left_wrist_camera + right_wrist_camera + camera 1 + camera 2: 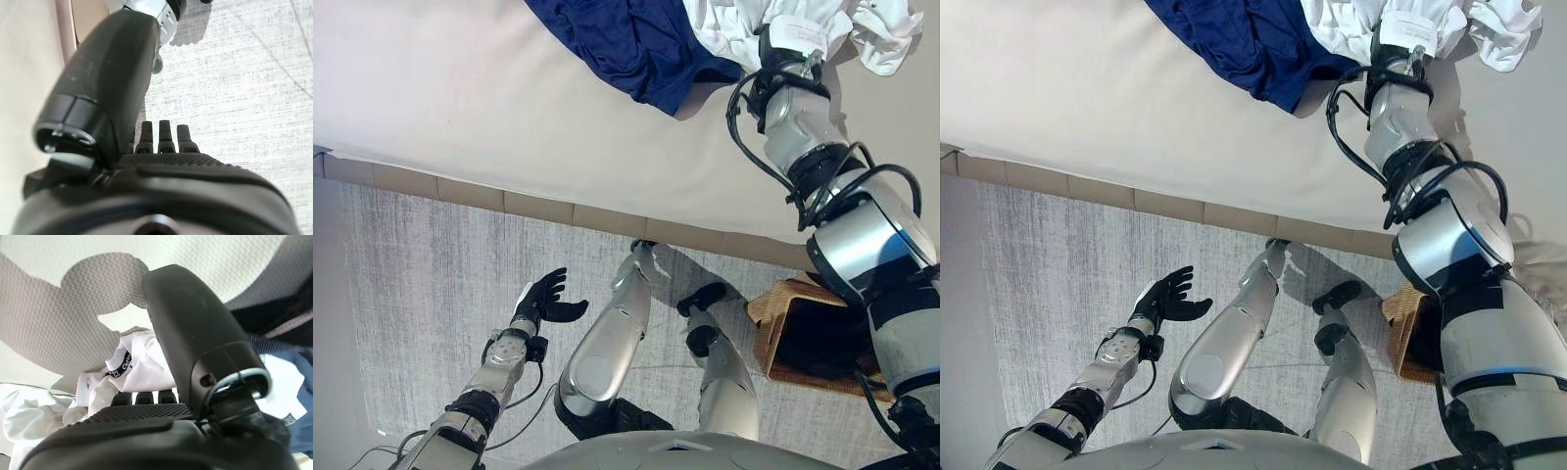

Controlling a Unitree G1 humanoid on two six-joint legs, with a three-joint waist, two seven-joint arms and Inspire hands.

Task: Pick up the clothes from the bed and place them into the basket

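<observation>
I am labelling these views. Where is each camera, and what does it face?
Left eye, right eye: head, facing down on beige bed, woven basket; both arms show.
Left wrist: over grey carpet; left hand open.
Right wrist: right hand in white garment.
Shared: dark blue garment.

My left hand [161, 171] hangs over the pale grey carpet [244, 73], fingers [165, 134] straight, holding nothing; the bed's edge [29, 73] runs beside it.
</observation>
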